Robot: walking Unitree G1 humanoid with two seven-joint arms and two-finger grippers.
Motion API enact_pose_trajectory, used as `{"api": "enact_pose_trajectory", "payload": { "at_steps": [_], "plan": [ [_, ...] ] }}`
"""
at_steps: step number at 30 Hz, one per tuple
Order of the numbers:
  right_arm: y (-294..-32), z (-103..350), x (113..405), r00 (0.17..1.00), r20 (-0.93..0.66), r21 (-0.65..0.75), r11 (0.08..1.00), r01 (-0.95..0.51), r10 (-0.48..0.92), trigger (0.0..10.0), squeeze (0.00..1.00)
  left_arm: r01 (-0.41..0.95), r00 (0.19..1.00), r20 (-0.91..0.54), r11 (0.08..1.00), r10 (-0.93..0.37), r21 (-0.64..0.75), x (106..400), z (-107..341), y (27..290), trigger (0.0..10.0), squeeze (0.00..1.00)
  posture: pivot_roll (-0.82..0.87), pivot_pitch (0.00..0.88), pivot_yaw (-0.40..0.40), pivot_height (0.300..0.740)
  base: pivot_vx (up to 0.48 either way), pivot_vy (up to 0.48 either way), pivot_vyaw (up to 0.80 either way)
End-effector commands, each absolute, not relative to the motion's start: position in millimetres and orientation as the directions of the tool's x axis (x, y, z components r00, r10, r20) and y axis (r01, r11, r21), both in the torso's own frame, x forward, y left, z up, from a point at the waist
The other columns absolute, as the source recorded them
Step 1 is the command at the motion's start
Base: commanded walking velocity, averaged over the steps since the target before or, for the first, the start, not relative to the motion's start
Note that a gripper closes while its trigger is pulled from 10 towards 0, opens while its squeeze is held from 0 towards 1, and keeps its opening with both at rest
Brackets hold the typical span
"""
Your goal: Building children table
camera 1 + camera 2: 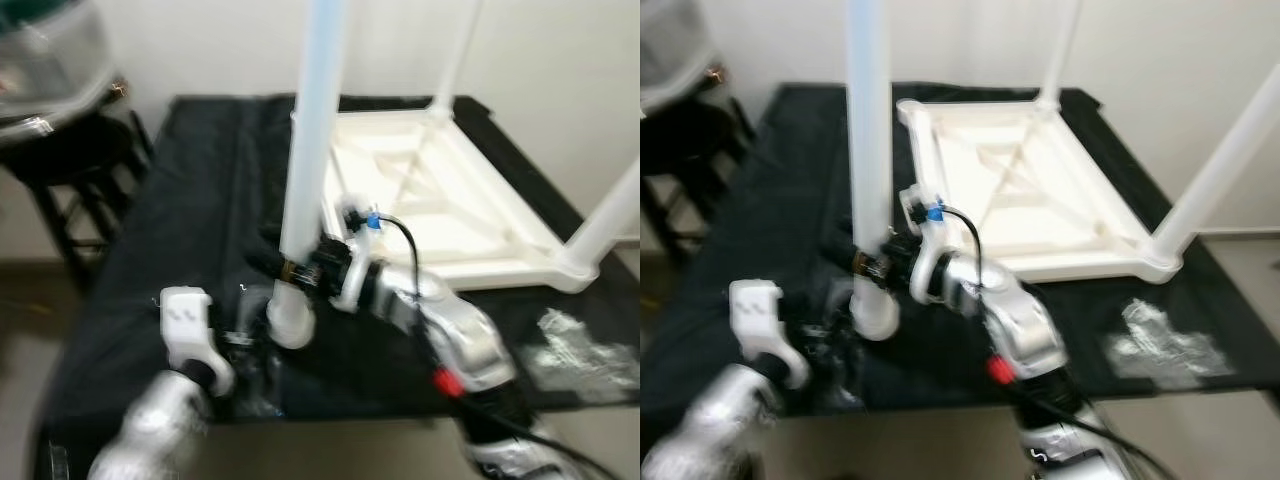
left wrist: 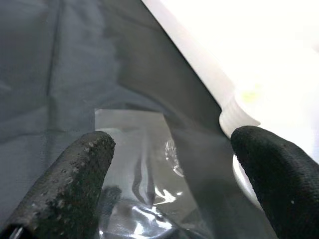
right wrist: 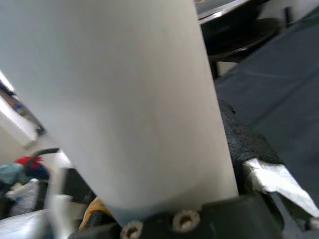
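Left gripper (image 2: 169,174) is hovering with fingers spread apart over a clear plastic bag (image 2: 144,164) near the black cloth's (image 1: 200,200) front edge. Right gripper (image 1: 290,268) is clamping the white table leg (image 1: 315,130), standing upright with its foot (image 1: 290,320) just beside the bag. Further right, the upturned white tabletop (image 1: 440,200) is lying, its right-corner legs standing; crumpled plastic (image 1: 580,345) is sitting beside the cloth's right edge.

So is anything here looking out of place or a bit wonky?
The white tabletop lies upside down on the black cloth, some legs already pointing up. One loose table leg is clamped in the right gripper, its rounded end resting on the cloth beside the tabletop. Crumpled clear plastic bags litter the cloth.
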State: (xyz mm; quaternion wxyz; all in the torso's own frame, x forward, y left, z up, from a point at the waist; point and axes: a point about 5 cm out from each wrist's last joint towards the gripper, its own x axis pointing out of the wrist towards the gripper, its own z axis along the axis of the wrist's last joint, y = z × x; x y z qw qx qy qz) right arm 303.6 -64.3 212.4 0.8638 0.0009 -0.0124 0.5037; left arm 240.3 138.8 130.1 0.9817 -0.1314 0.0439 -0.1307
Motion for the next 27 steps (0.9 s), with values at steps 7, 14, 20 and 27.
{"api": "enact_pose_trajectory", "payload": {
  "at_steps": [7,14,20,27],
  "plan": [
    [-63,210,308,0.553,0.026,-0.065,0.554,-0.830,0.833,10.0,0.00,0.146,0.985,-0.060,0.971,-0.160,-0.189,244,126,157,10.0,0.00,-0.01,0.083,-0.061,0.740,0.000,0.000,0.52],
    [-64,203,308,0.608,0.047,-0.077,0.609,-0.789,0.793,10.0,0.00,0.081,0.996,-0.017,0.987,-0.084,-0.141,251,134,170,10.0,0.00,0.00,0.051,-0.054,0.740,0.000,0.000,0.00],
    [-69,202,308,0.633,0.081,-0.063,0.637,-0.768,0.770,10.0,0.00,0.062,0.997,0.050,0.983,-0.054,-0.171,259,151,181,10.0,0.00,-0.01,0.046,-0.044,0.740,0.000,0.000,0.00],
    [-98,213,325,0.746,0.169,0.004,0.756,-0.654,0.644,10.0,0.00,0.029,0.974,0.223,0.965,0.030,-0.259,275,199,222,10.0,0.00,-0.01,0.028,-0.048,0.740,0.000,0.000,0.00]
  ]
}}
